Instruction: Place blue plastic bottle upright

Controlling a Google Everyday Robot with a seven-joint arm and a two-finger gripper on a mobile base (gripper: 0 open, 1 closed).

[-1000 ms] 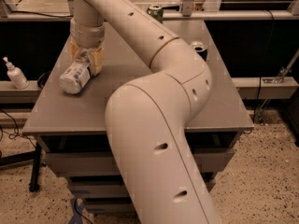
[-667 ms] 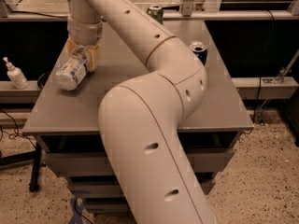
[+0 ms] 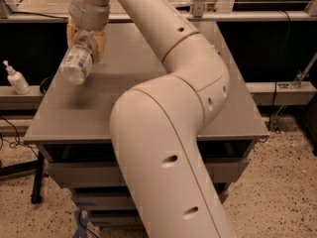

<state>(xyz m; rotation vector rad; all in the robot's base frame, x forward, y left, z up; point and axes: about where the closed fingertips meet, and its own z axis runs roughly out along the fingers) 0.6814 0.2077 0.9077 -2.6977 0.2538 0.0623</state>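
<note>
Raised; hand (image 3: 85,44) grips tilted blue plastic bottle (image 3: 75,66)

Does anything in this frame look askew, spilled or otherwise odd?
Only the blue plastic bottle: it hangs tilted in the pincer over the left rear part of the table, not upright. Its shadow on the tabletop suggests it is lifted clear. No spill or damage shows.

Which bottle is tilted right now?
The clear bottle, held tilted in the gripper above the table; the pump bottle stands upright on the ledge left of it.
</note>
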